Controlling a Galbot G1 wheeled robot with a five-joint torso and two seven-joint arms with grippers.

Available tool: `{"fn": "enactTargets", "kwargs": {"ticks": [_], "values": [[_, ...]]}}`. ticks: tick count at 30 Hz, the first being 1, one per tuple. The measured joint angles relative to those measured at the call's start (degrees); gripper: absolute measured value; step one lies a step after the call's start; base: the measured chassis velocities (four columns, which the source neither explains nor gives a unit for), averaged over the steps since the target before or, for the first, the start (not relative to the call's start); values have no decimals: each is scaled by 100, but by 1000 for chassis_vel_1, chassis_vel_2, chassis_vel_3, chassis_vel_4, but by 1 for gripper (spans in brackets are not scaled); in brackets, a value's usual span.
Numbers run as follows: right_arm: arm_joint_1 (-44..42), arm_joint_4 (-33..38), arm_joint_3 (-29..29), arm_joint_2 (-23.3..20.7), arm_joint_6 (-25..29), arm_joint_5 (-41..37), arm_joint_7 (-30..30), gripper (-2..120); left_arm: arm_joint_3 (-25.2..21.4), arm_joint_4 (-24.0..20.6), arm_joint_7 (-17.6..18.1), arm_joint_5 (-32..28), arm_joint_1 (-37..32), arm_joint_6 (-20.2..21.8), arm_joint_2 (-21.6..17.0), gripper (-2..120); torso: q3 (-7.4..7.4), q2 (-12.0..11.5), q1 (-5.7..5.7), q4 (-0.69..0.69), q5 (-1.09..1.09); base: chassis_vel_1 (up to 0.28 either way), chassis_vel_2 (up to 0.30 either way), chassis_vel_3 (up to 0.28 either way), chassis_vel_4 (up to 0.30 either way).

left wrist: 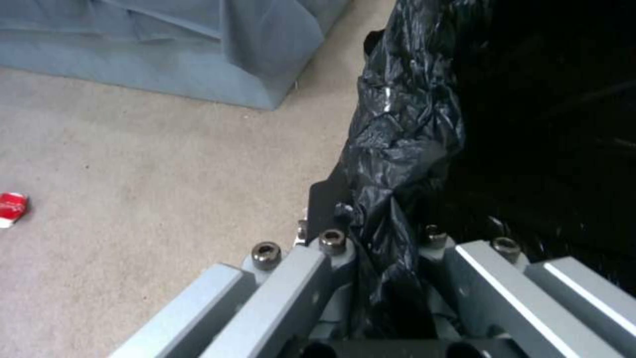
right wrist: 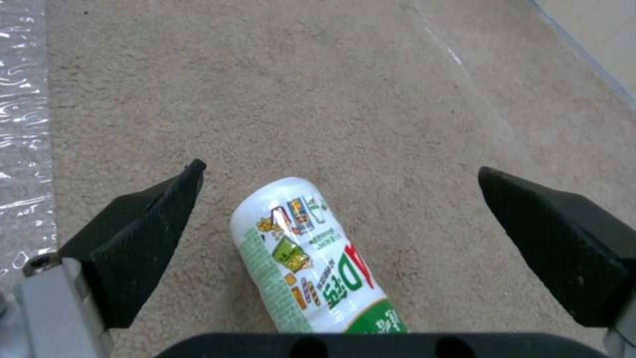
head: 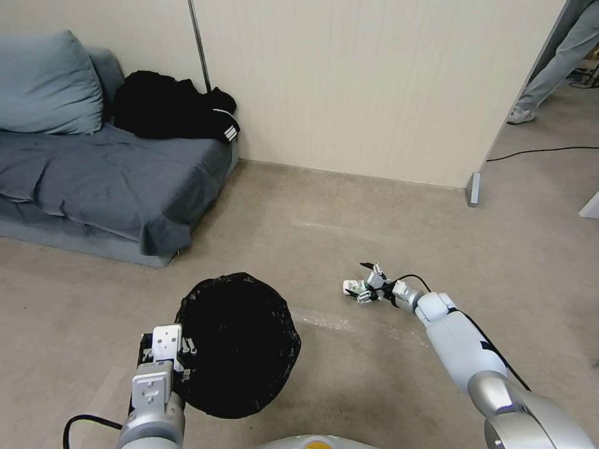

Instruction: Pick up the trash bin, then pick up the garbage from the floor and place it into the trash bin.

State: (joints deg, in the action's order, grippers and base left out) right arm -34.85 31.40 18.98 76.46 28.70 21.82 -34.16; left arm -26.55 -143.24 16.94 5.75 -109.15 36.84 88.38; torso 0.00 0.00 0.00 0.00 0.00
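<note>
The trash bin (head: 240,343), lined with a glossy black bag, hangs low in front of me. My left gripper (head: 170,350) is shut on its near-left rim; the left wrist view shows the crinkled liner (left wrist: 404,134) pinched between the left gripper (left wrist: 371,219) fingers. A piece of garbage, a white bottle with a green label (head: 354,288), lies on its side on the carpet. My right gripper (head: 369,284) is down at it and open; in the right wrist view the bottle (right wrist: 311,258) lies between the right gripper (right wrist: 341,170) fingertips, untouched. A red-white carton (left wrist: 12,206) lies on the floor left of the bin.
A grey sofa (head: 93,168) with a black garment (head: 168,112) stands at the left against the wall. A wall end post (head: 474,187) and a black cable (head: 536,149) are at the right. A clear plastic sheet (right wrist: 23,124) lies beside the bottle.
</note>
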Motion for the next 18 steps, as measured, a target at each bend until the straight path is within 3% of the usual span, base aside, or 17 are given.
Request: {"fn": "enactTargets", "kwargs": {"ticks": [18], "values": [[91, -512, 178, 71, -622, 49, 108, 100, 24, 0, 14, 125, -144, -52, 40, 2, 0, 0, 0, -1, 0, 0, 0, 0, 0]]}}
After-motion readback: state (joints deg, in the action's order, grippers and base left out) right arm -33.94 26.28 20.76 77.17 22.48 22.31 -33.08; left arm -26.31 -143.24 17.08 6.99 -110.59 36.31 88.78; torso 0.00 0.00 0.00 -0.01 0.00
